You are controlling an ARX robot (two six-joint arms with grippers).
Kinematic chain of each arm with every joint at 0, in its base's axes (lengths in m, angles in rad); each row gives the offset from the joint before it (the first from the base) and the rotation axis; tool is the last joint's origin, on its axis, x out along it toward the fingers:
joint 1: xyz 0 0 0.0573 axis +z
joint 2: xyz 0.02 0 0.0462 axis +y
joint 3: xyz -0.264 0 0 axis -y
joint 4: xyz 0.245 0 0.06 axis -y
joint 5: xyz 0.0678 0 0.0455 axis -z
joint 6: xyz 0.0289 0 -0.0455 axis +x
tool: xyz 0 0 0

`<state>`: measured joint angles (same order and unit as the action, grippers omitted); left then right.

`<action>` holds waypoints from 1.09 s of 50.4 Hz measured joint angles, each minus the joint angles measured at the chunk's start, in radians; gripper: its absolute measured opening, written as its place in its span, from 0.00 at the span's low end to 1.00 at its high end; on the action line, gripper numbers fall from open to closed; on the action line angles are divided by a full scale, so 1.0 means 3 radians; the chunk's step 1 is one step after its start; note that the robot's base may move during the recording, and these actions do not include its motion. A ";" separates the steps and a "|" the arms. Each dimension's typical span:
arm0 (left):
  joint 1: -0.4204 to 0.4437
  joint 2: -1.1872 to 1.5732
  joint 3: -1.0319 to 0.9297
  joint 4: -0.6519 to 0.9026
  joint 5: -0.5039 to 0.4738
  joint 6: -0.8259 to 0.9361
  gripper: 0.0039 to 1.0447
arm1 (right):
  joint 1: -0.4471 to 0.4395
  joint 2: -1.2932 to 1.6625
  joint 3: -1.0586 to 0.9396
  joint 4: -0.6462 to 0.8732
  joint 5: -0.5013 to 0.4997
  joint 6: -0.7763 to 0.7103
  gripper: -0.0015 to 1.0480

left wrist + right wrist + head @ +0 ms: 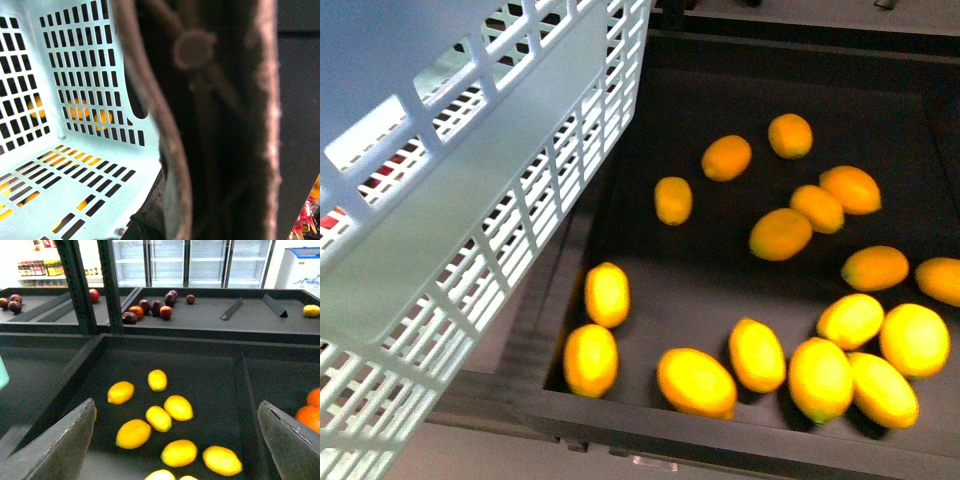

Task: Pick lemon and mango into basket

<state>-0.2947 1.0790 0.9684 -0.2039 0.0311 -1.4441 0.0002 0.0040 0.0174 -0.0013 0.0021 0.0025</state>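
**A:** Where's your lemon?

**B:** The lemon (178,407) lies in the bin (220,375), just beside another and ahead of your right gripper (176,404), whose jaws are spread wide and empty.

**A:** And the basket?

**B:** The basket (470,200) hangs tilted at the bin's left. Your left gripper is holding it. Descend straight and pinch the lemon's narrow width.

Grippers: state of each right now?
Left gripper: closed, holding the basket.
Right gripper: open, empty, above lemons.
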 joint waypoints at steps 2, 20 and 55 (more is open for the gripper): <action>0.0000 0.0001 0.0000 0.0000 0.0017 -0.0005 0.05 | 0.0000 0.0000 0.0000 0.0001 0.0000 0.0000 0.92; 0.0000 0.0001 0.0000 0.0000 0.0018 -0.0018 0.05 | 0.0000 0.0000 0.0000 -0.0001 -0.0013 0.0001 0.92; -0.0104 0.0544 0.0585 -0.0532 -0.0481 0.1644 0.05 | -0.0004 -0.0001 -0.0003 0.0000 -0.0019 0.0000 0.92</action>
<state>-0.3260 1.2423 1.1439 -0.3634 -0.1131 -0.9508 -0.0010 0.0036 0.0166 -0.0013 -0.0036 0.0025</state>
